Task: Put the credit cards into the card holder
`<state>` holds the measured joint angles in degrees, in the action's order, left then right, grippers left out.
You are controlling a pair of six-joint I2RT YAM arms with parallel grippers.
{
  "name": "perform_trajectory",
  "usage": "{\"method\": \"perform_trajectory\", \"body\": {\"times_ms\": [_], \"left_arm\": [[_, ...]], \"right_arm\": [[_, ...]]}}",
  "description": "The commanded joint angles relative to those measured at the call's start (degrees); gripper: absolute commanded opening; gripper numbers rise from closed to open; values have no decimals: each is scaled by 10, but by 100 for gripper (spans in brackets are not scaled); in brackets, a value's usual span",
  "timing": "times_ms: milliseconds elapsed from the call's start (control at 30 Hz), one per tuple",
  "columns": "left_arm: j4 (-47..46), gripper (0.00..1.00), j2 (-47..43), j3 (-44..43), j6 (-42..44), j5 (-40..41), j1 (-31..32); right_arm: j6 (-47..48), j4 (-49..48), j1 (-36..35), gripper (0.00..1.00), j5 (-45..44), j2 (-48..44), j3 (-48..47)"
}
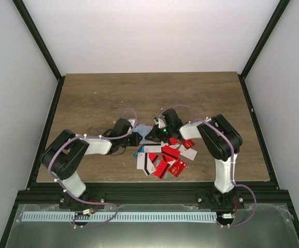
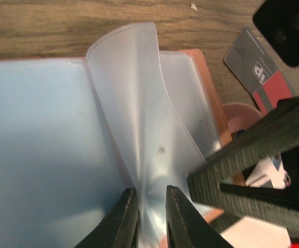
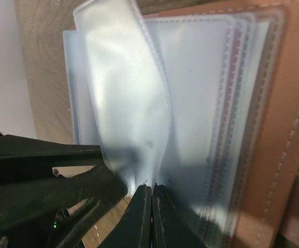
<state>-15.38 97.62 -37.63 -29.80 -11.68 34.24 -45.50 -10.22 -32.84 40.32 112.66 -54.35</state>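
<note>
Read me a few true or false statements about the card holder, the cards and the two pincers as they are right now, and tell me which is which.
1. The card holder lies open on the table. True.
2. The right pincer is wide open. False: it is shut, with its tips together on the lower edge of a raised clear sleeve.
3. The left pincer has a finger on either side of that same sleeve. True.
4. Every card is already inside the holder. False: a loose pile of credit cards lies on the table beside it.
</note>
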Motion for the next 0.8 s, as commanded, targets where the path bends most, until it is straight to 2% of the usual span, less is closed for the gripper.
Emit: {"method": "perform_trajectory", "body": {"times_ms": [0, 100, 233, 567, 767], "left_arm": [[81, 26, -50, 12, -3, -11, 6], [123, 40, -94, 7, -8, 14, 6], [172, 49, -144, 6, -15, 49, 4], [226, 51, -235, 41, -33, 108, -10], [239, 51, -266, 60, -37, 116, -21]], "right_arm": [[33, 62, -9, 1, -40, -4, -24], [53, 92, -15, 1, -58, -14, -38], [72, 121, -26, 1, -82, -21, -55], [109, 200, -77, 1, -151, -17, -128], [118, 235, -102, 4, -185, -12, -173]]}}
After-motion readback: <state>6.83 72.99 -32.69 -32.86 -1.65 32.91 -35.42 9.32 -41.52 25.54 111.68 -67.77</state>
